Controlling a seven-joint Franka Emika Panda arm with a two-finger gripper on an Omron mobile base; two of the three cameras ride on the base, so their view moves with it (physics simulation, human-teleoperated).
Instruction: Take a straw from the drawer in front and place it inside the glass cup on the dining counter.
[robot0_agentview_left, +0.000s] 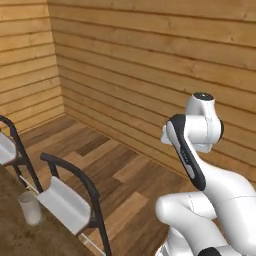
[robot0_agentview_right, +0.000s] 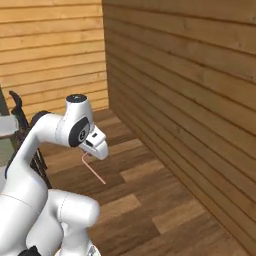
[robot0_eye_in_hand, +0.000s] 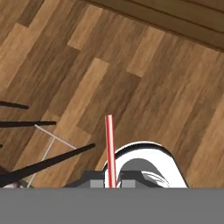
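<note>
Pinching the straw (robot0_eye_in_hand: 109, 148) in my gripper (robot0_eye_in_hand: 110, 183), I see black chairs (robot0_agentview_left: 75, 195) at nine o'clock, crowding the counter (robot0_agentview_left: 20, 235) beside the glass cup (robot0_agentview_left: 30, 208).

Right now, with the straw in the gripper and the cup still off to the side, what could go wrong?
1. The gripper holds the straw near one end, so the long free part could swing or slip during the swing.
2. The glass cup stands close to the edge of the dining counter; a thin straw arriving at a slant could miss the mouth or tip it.
3. Chairs stand against that edge, in the likely path.
</note>
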